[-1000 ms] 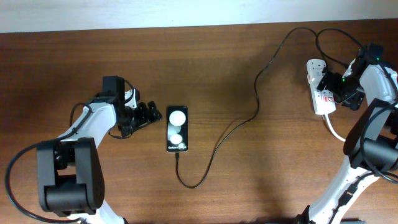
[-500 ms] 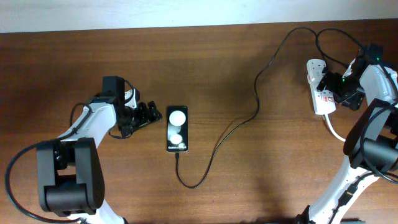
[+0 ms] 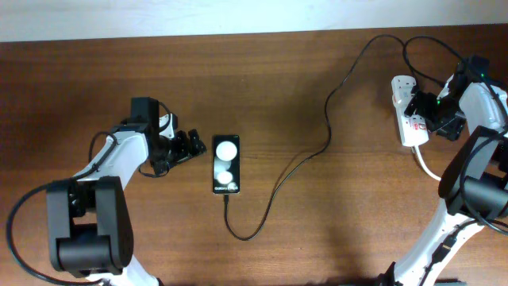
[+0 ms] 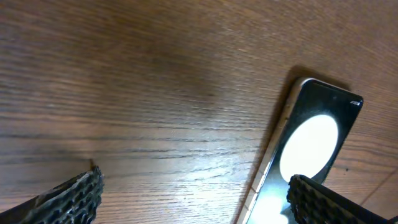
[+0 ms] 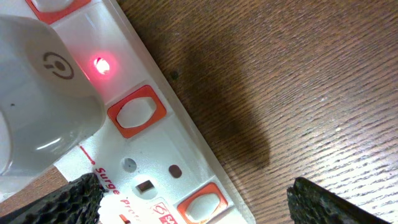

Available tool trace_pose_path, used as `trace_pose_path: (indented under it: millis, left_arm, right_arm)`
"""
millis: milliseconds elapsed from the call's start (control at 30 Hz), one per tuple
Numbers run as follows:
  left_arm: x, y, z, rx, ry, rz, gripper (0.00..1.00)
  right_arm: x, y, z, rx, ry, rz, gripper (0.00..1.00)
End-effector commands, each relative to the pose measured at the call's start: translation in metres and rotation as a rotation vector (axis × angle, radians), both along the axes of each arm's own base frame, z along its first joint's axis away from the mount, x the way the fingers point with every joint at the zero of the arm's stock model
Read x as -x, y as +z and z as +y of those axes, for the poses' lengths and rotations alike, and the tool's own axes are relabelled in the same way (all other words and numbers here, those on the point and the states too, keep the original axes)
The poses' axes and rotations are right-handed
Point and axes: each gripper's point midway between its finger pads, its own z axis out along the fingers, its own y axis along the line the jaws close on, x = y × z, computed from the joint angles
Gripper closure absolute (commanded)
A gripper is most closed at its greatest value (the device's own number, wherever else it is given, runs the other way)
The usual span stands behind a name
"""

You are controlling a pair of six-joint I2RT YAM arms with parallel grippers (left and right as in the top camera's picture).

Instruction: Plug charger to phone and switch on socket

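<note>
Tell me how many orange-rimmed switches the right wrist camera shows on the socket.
3 on the socket: one cut off at the top-left edge, one mid-frame below the lit red light, one at the bottom edge. Others may be out of frame or under the white adapter.

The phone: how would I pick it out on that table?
Look at the brown wooden table, left of centre, beside the left gripper. There lies a small black rectangular smartphone. Two white round blobs glow on its face, and a thin black cable runs to its near end.
</note>
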Motion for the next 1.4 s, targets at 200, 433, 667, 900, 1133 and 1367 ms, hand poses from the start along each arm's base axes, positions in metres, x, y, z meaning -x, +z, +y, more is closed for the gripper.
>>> trace_pose_path:
  millis: [200, 433, 667, 900, 1133, 1367]
  left_arm:
    - [-0.007, 0.092, 0.009, -0.043, 0.02, -0.262, 0.01]
    - [-0.007, 0.114, 0.009, -0.044, 0.021, -0.324, 0.01]
    - [-0.005, 0.133, 0.009, -0.044, 0.022, -0.379, 0.01]
    - [0.0, 0.165, 0.02, -0.105, 0.049, -0.473, 0.01]
    - [0.019, 0.122, 0.017, -0.225, 0.028, -0.396, 0.01]
    - [0.073, 0.063, 0.01, -0.236, -0.025, -0.265, 0.01]
  right_arm:
    - [0.033, -0.05, 0.012, -0.033, 0.046, 0.17, 0.02]
    - [0.033, -0.05, 0.013, -0.033, 0.046, 0.17, 0.01]
    - [0.033, -0.05, 0.012, -0.033, 0.046, 0.17, 0.02]
    - [0.033, -0.05, 0.012, -0.033, 0.046, 0.17, 0.02]
    - [0.033, -0.05, 0.012, -0.033, 0.046, 0.17, 0.02]
    - [0.033, -0.05, 0.013, -0.033, 0.046, 0.17, 0.02]
